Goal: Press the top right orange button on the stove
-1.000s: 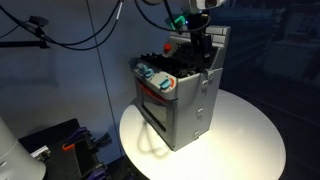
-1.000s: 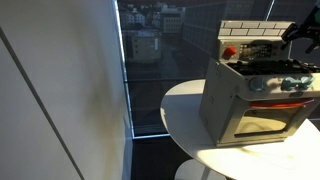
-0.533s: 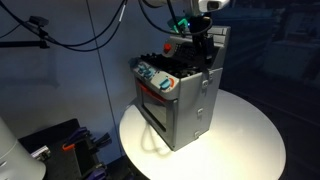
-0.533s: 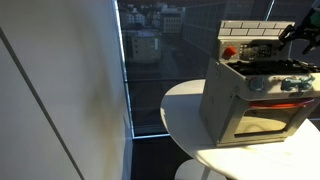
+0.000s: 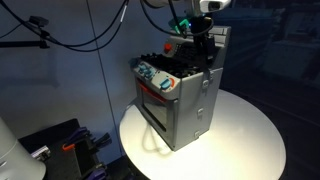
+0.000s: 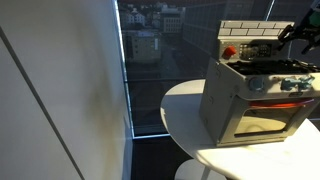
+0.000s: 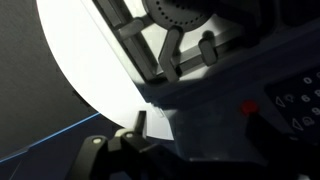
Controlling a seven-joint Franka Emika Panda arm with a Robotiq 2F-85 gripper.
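The stove (image 5: 178,100) is standing with the round white table (image 5: 245,145) directly beneath it. The gripper (image 5: 203,52) is hovering over the stove's rear top edge; its jaws are fully parted.

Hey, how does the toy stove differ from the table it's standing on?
The stove is a grey box; the table is white and round. The stove carries orange trim and teal knobs; the table is plain. The stove is narrower than the table, covering only part of it. Only the table is brightly lit.
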